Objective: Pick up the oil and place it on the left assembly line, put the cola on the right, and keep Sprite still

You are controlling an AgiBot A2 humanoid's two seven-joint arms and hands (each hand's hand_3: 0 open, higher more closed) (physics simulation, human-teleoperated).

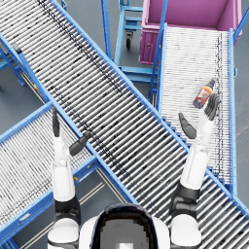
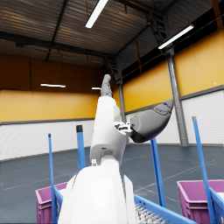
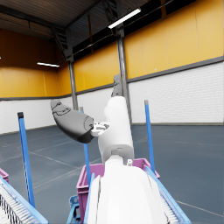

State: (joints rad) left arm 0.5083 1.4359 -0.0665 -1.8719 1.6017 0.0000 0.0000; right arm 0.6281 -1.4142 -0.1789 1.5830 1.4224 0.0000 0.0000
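As both white arms reached up over the work, the biggest thing beneath them was a long roller line (image 1: 112,112) with blue rails, crossing the head view diagonally from upper left to lower right. A second, narrower roller line (image 1: 185,58) ran along its right side, and a third (image 1: 24,155) lay at the lower left. A purple bin (image 1: 194,14) stood at the far end of the right line. The left robot hand (image 1: 61,141) hung over the edge between the left and middle lines, fingers and thumb spread wide, holding nothing. The right robot hand (image 1: 202,121) was spread and empty too. A brown-and-orange bottle (image 1: 204,93) lay tilted on the right line, just beside that hand's fingertips (image 1: 212,104); whether they touched could not be told.
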